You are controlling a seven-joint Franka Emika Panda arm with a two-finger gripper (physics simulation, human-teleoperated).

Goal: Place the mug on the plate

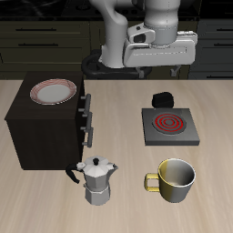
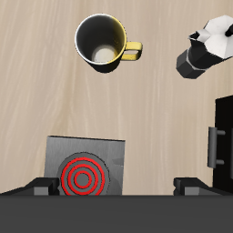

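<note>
**Mug's out front, we're way up top**

So the mug (image 1: 175, 178) sits upright near the table's front edge, beside the moka pot (image 1: 96, 179), handle pointing toward the pot. Our gripper (image 1: 167, 60) hangs high, farther back, above the burner (image 1: 167, 126), fingers spread with nothing between. We'd need to come forward and down. Plate (image 1: 54, 91) sits atop the dark cabinet (image 1: 41, 127).

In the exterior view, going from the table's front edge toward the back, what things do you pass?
Moka pot and mug about level first → burner → small black object → plate on top of the dark cabinet.
</note>
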